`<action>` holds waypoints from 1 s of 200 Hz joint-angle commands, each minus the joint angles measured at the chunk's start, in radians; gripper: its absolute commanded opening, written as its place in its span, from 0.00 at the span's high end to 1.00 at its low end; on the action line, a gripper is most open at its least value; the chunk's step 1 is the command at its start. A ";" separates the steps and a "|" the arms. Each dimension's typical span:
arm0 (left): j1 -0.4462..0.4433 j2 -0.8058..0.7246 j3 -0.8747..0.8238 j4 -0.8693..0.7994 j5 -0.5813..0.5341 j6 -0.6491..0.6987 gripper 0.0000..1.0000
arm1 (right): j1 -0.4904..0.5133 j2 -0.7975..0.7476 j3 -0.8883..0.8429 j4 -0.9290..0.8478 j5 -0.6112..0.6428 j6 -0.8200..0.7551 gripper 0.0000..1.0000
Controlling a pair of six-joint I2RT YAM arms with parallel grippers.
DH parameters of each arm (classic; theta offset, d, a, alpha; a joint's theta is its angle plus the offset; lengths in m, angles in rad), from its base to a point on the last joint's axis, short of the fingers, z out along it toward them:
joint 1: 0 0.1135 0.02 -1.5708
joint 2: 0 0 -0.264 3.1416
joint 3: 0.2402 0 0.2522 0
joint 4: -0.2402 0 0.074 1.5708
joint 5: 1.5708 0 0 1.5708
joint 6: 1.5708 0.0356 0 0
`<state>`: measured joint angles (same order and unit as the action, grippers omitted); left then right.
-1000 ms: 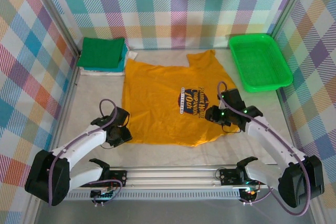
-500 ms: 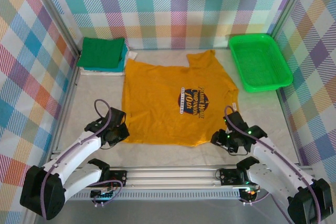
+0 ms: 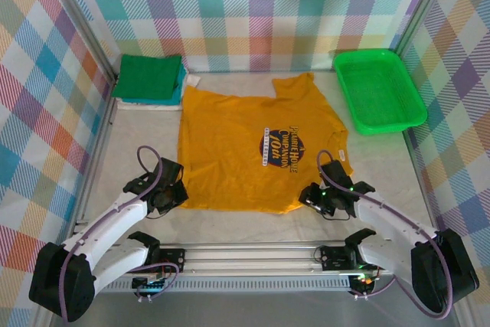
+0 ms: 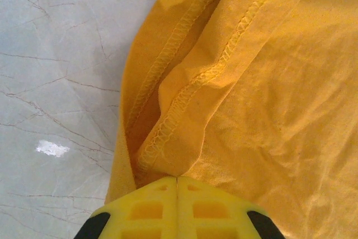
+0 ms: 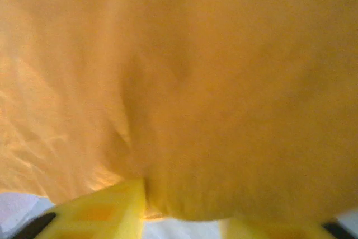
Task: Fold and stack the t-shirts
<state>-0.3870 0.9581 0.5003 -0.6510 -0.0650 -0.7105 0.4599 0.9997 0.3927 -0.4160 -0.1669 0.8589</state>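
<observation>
- While lying flat and unfolded, logo side up, on the middle of the table (image 3: 138, 151): mustard-yellow t-shirt (image 3: 253, 143), collar pointing to the right, hem running along the left side.
- Pinching the near-left hem corner of that shirt: left gripper (image 3: 174, 195), pads (image 4: 145, 211) pressing together on a doubled fold of stitched hem in the left wrist view.
- Sitting at the near-right sleeve: right gripper (image 3: 315, 198). Yellow cloth bulging between its fingers (image 5: 95, 214) in the blurred right wrist view; fingers standing somewhat apart, clamping or not being impossible to tell.
- Resting at the far left corner: finished stack, dark-green t-shirt (image 3: 147, 74) on top, teal t-shirt (image 3: 178, 91) edging out below, white t-shirt (image 3: 153, 105) showing at the bottom.
- Standing at the far right, apart from the shirts: bright green mesh tray (image 3: 346, 93).
- Progress, as judged: three shirts appearing folded and stacked; yellow one only being taken up, no fold made yet. Remaining: folding it to stack size and placing it on the far-left pile.
</observation>
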 commanded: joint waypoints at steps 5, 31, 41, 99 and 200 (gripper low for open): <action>0.011 -0.020 0.007 -0.010 -0.017 0.006 1.00 | 0.004 -0.016 0.015 0.065 0.020 0.004 0.85; 0.013 -0.043 0.009 -0.023 -0.038 0.008 1.00 | 0.000 -0.047 0.015 0.025 0.066 -0.011 1.00; 0.014 -0.053 0.014 -0.034 -0.042 0.006 1.00 | -0.004 -0.057 0.033 -0.006 0.078 -0.026 1.00; 0.016 -0.146 0.081 -0.168 -0.070 0.037 1.00 | -0.004 -0.111 0.184 -0.338 0.101 -0.053 1.00; 0.019 -0.105 0.172 -0.044 -0.117 0.046 1.00 | -0.005 0.276 0.690 -0.519 0.166 -0.257 1.00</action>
<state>-0.3801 0.7872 0.6189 -0.7788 -0.1497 -0.7059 0.4587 1.1141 0.9504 -0.9398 -0.0578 0.7116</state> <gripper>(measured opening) 0.051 0.057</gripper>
